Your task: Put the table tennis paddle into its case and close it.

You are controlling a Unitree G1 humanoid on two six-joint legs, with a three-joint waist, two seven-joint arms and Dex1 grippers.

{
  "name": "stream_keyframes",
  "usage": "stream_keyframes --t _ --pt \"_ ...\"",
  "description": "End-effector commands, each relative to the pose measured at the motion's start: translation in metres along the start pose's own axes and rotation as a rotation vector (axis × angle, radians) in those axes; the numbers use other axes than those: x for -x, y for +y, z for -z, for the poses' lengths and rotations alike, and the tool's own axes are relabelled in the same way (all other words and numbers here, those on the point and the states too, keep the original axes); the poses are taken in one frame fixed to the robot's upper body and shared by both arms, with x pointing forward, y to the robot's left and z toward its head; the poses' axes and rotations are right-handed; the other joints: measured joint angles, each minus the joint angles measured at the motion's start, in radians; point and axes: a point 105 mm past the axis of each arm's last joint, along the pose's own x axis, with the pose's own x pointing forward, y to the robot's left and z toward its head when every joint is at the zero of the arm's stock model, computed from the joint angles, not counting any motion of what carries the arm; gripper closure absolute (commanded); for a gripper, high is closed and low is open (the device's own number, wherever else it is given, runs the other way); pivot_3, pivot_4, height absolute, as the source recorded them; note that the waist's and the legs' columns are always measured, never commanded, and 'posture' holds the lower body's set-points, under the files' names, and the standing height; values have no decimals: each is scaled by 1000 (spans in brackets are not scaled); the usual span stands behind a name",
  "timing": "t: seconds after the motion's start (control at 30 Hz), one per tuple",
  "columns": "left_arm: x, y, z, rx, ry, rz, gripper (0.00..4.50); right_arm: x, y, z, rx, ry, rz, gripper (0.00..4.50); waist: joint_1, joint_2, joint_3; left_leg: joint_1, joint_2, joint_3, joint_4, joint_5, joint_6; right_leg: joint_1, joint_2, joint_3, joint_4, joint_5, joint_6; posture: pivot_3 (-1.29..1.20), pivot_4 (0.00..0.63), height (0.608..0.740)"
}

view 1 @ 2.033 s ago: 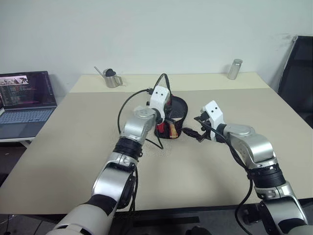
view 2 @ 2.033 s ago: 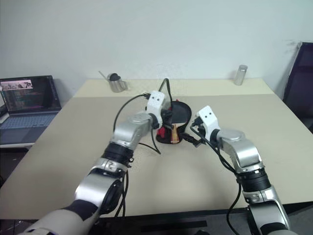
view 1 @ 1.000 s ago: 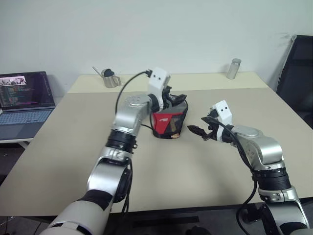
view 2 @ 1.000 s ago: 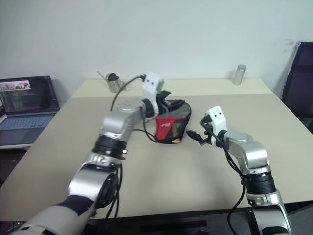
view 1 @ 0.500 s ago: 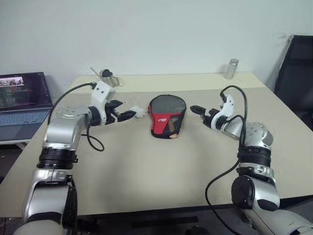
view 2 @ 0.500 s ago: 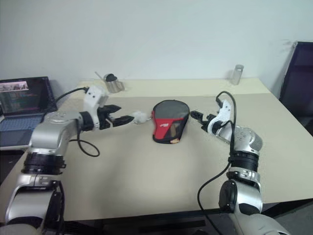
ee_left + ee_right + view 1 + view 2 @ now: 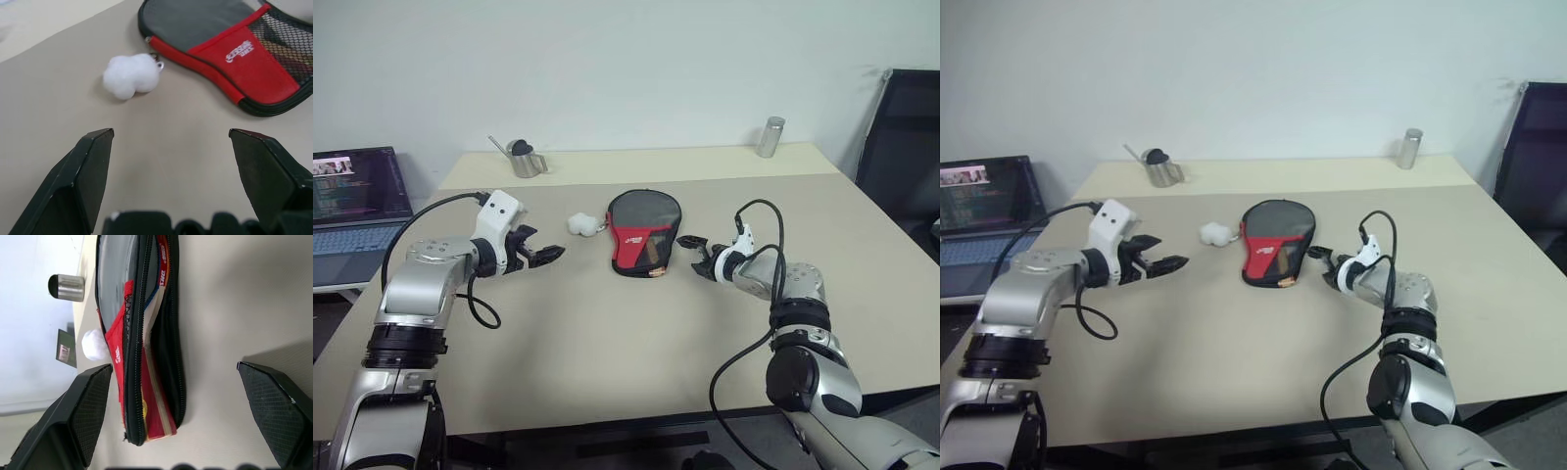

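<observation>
The table (image 7: 607,323) carries the case (image 7: 642,231) flat near its middle. The case's side is unzipped, and the paddle (image 7: 152,382) lies inside it with its edge and handle showing in the gap. Left of the case the left gripper (image 7: 546,256) hovers with jaws spread wide, holding nothing. Just right of the case the right gripper (image 7: 691,245) stands wide open and empty. A white pompom (image 7: 579,224) lies just beside the case's left edge.

paddle (image 7: 155,382): mostly hidden inside case (image 7: 643,231), edge showing at the unzipped gap | laptop (image 7: 357,206): cut by picture edge | case logo: unreadable
</observation>
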Motion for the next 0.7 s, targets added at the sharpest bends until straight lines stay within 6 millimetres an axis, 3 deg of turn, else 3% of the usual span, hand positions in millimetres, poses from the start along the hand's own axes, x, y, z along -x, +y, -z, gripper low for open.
stream_keyframes --t 0.03,0.3,0.7 --pt "9 5 -12 -17 -38 -34 389 -10 20 8 -4 16 -58 0 -5 0 0 0 0 0 0 0 0 0 0 0 0 0 0 0 150 740" --pt "12 7 -11 -15 -27 -63 389 -24 33 24 15 39 -82 0 -22 0 0 0 0 0 0 0 0 0 0 0 0 0 0 0 150 740" --pt "9 8 -10 -19 -22 -82 389 -33 42 33 63 51 -83 0 -24 0 0 0 0 0 0 0 0 0 0 0 0 0 0 0 150 740"
